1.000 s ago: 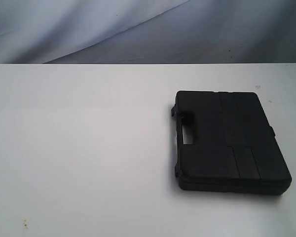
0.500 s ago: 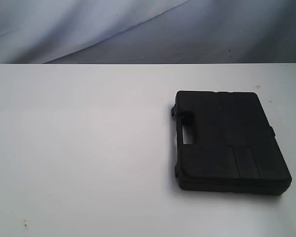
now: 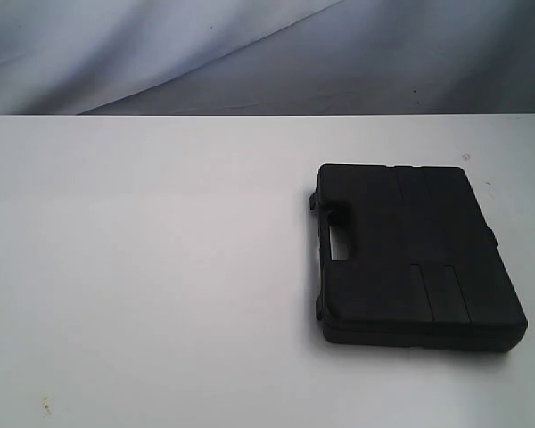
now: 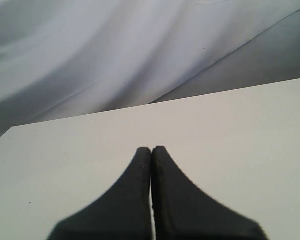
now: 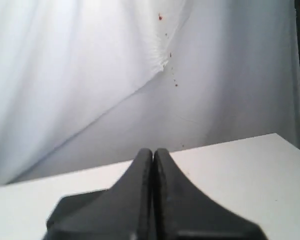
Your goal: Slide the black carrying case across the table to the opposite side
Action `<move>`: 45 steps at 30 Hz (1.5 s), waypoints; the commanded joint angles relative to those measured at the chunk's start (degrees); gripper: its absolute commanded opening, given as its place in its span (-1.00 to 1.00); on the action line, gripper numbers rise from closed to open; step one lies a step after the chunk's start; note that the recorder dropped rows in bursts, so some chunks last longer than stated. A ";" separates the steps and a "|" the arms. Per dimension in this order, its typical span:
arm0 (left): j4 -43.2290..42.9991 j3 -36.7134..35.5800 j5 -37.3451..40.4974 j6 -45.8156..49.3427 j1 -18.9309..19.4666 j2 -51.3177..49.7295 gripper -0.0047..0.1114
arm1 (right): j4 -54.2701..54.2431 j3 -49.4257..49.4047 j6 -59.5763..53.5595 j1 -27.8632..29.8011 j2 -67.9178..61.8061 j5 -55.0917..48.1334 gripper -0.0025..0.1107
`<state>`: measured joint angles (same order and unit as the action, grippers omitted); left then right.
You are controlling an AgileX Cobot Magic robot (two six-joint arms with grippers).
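The black case [image 3: 415, 254] lies flat on the white surface [image 3: 143, 267]. Seen from the outside camera, it sits on the right side, at about 4 o'clock from the middle. Its handle [image 3: 334, 236] faces 9 o'clock, toward the big bare part of the surface.

The left gripper [image 4: 151, 150] is closed with its two fingers pressed together, and it holds nothing. The right gripper [image 5: 153, 152] is closed and empty too. Only the right wrist camera shows part of the case, and no arm shows in the outside view, so the push has not begun.

The case is on the right arm's side, so that arm looks like the best one for the job. A closed gripper makes a good pusher, so there is no need to open it. It should come down next to the case's 3 o'clock edge and touch the middle of that edge, low down. If it pushes near a corner, the case will likely spin instead of going straight. Then a slow, steady push toward 9 o'clock should work, with the tip low but not scraping the surface.
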<state>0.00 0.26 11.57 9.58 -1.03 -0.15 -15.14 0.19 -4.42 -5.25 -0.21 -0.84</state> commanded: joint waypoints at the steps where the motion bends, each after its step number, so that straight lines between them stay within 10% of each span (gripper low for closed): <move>1: 0.55 -0.26 -0.78 -0.60 0.17 0.15 -0.92 | -13.62 -0.19 0.56 0.30 0.21 8.13 -0.96; 20: 0.55 -0.26 -0.78 -0.60 0.17 0.15 -0.92 | 20.08 21.30 -1.68 -0.11 0.21 0.84 -0.96; 45: 0.55 -0.26 -0.78 -0.60 0.17 0.15 -0.92 | 14.56 32.99 -2.81 -1.70 -21.64 -17.68 -0.96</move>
<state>0.00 0.26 11.57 9.58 -1.03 -0.15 3.66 29.46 -6.72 -6.69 -17.81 -13.94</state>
